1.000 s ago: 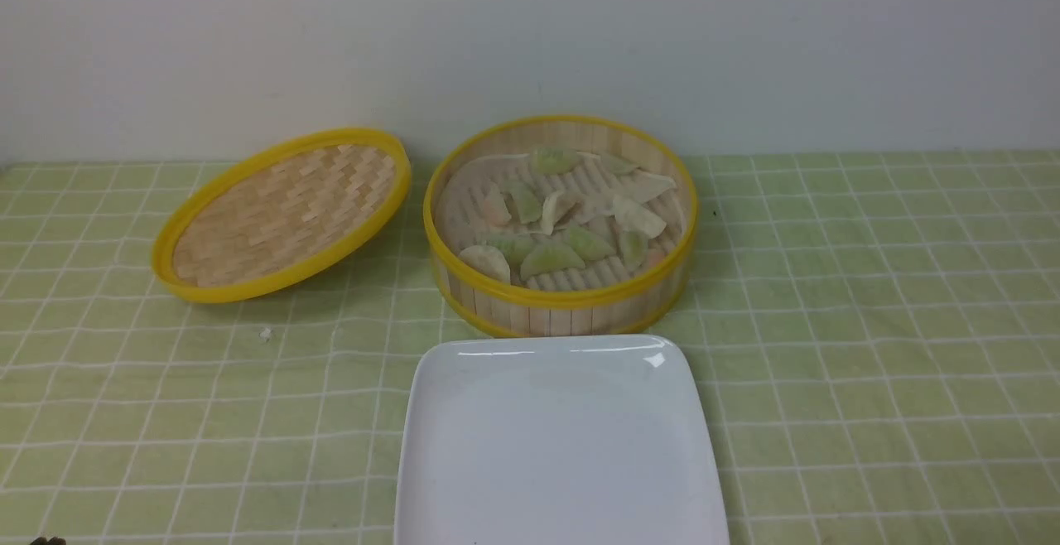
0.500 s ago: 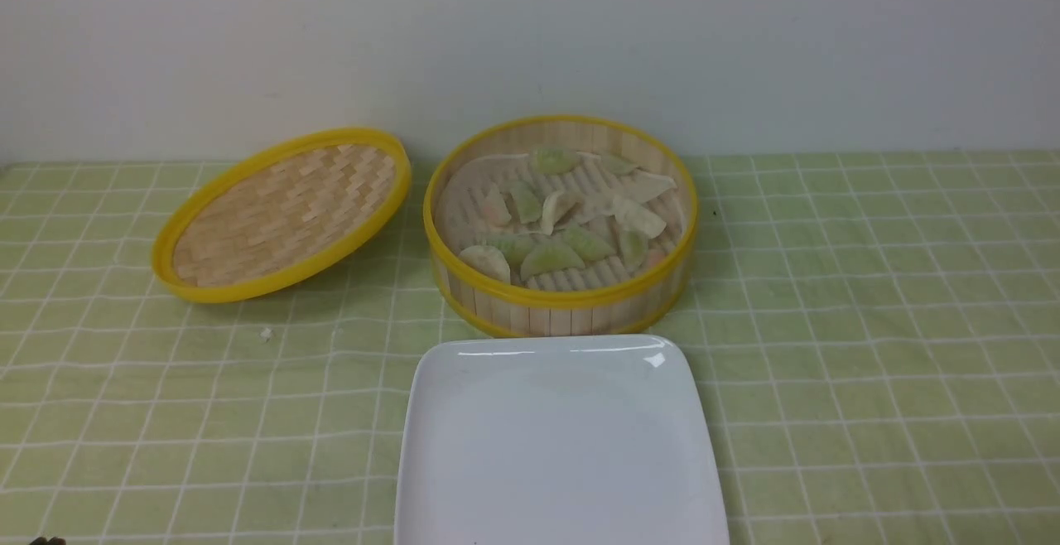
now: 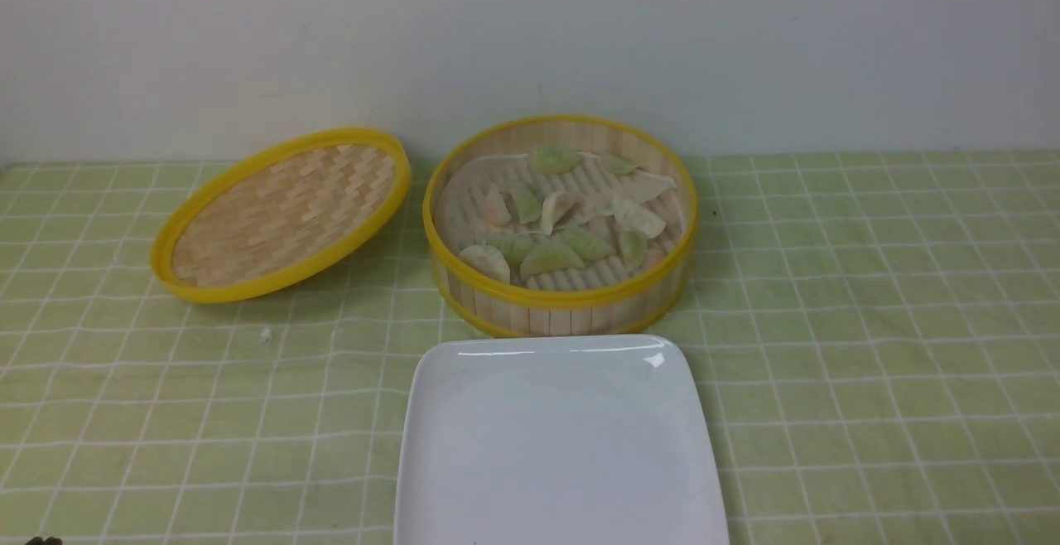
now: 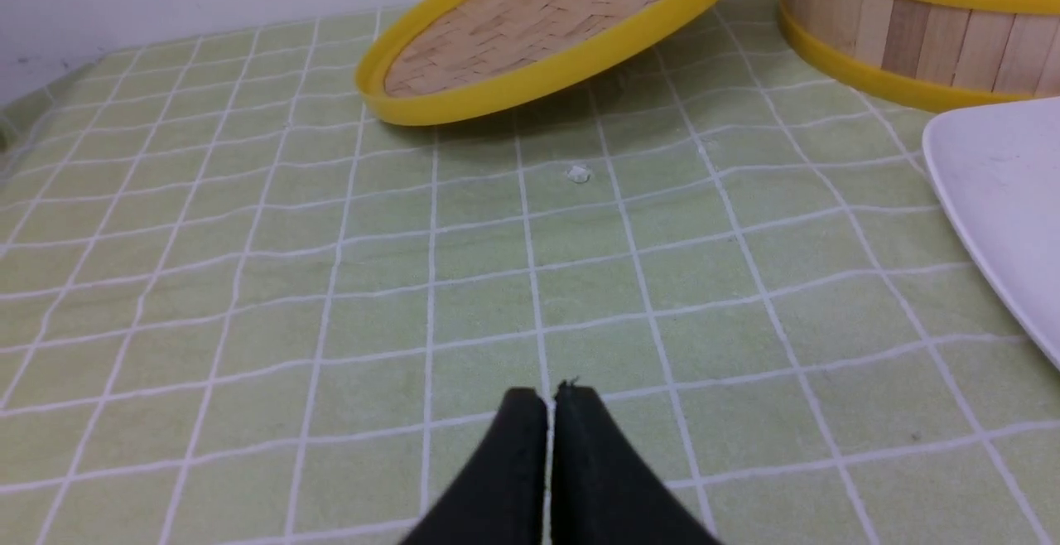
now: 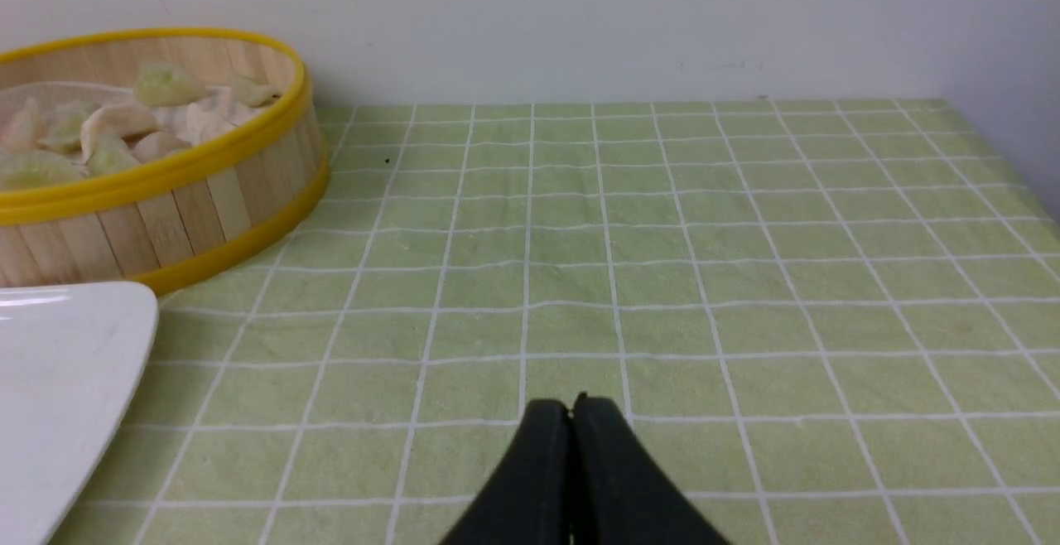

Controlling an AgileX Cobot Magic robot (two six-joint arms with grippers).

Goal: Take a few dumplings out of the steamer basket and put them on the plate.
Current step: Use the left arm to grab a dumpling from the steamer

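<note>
Dumplings [image 3: 551,258], pale cream and light green, crescent-shaped: all inside the steamer basket [image 3: 563,295], which stands upright and open toward the surface's [image 3: 869,346] far edge, about midway between its left and right edges. Directions vary. One green piece nearest the basket's front wall lies with its long axis running roughly left to right, its curved edge toward the far edge. The green one at the back also lies roughly crosswise. The green one in the middle points nearly toward the far edge, its far end leaning left; the cream one to its right runs nearly front to back. The cream one at front left slants, its near end to the right.

Plate [image 3: 559,446], white, square, round-cornered, bare: just in front of the basket, sides running roughly front to back.

Lid [image 3: 281,215], woven, yellow-rimmed: left of the basket, tilted, its right side raised. Basket wall, tall and slatted: stands between dumplings and plate. White scrap [image 3: 265,334], small: in front of the lid. Surface covering: green checked cloth.

Left end effector [image 4: 551,396]: clenched, nothing held. Right end effector [image 5: 575,408]: clenched, nothing held.
</note>
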